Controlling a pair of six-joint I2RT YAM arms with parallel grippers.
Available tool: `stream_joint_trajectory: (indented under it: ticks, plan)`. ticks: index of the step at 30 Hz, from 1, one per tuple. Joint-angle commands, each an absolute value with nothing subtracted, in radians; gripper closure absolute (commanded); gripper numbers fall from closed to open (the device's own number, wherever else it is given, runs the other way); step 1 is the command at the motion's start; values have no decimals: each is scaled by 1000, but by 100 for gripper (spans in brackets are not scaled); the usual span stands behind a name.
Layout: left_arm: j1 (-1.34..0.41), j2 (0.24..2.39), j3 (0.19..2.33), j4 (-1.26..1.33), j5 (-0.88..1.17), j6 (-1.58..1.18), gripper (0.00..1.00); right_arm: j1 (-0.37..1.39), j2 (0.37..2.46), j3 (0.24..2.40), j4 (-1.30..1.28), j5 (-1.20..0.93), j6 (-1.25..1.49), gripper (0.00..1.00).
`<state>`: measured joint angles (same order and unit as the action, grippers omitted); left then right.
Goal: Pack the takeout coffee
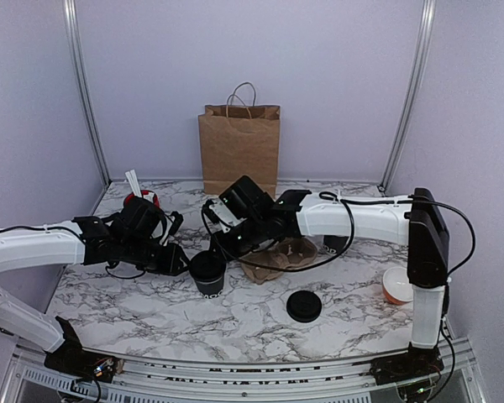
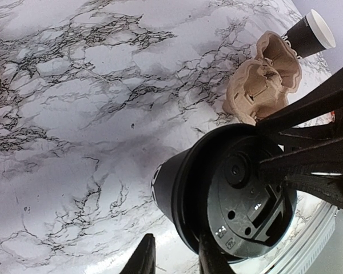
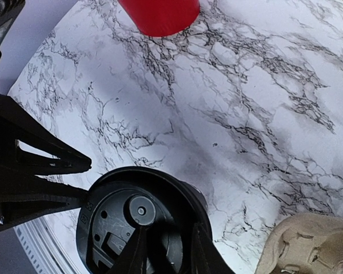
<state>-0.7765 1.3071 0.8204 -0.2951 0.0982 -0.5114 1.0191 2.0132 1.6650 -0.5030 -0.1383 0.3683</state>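
Observation:
The takeout coffee (image 1: 208, 274) is a small all-black cup that stands upright on the marble table, with a black lid on top. In the left wrist view (image 2: 168, 188) its wall shows white print. My left gripper (image 1: 182, 259) is open at the cup's left side. Its fingertips (image 2: 177, 240) are up near the lid, and one finger (image 2: 208, 257) lies against the lid's rim. My right gripper (image 1: 223, 243) hangs over the cup from behind. It is narrowly open, with its fingertips (image 3: 168, 228) just above the lid (image 3: 120, 228). Neither gripper holds anything.
A tan pulp cup carrier (image 1: 279, 259) lies right of the cup. A loose flat black lid (image 1: 304, 306) lies near the front. A brown paper bag (image 1: 240, 149) stands at the back. A red holder (image 1: 141, 200) is at left, a white-topped cup (image 2: 311, 34) behind my right arm, and a small bowl (image 1: 397, 285) at right.

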Motion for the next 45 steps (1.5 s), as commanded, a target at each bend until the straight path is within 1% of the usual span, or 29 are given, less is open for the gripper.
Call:
stream_joint_trajectory:
  ticks: [1, 12, 19, 30, 38, 45]
  plan:
    - [-803, 1369, 808, -410, 122, -485, 75, 1040, 2036, 1639, -534, -130, 373, 75]
    - [-825, 1477, 746, -406, 104, -505, 77, 1043, 2028, 1574, -506, -143, 397, 75]
    - [-831, 1482, 711, -395, 95, -520, 79, 1045, 2013, 1543, -492, -143, 406, 75]
    - [-831, 1446, 913, -467, 36, -485, 78, 1041, 1986, 1612, -505, -86, 428, 75]
    - [-831, 1479, 1007, -479, 22, -451, 78, 1027, 1961, 1675, -501, -41, 438, 67]
    - [-831, 1491, 1067, -502, -1, -422, 78, 1009, 1952, 1689, -502, -31, 437, 66]
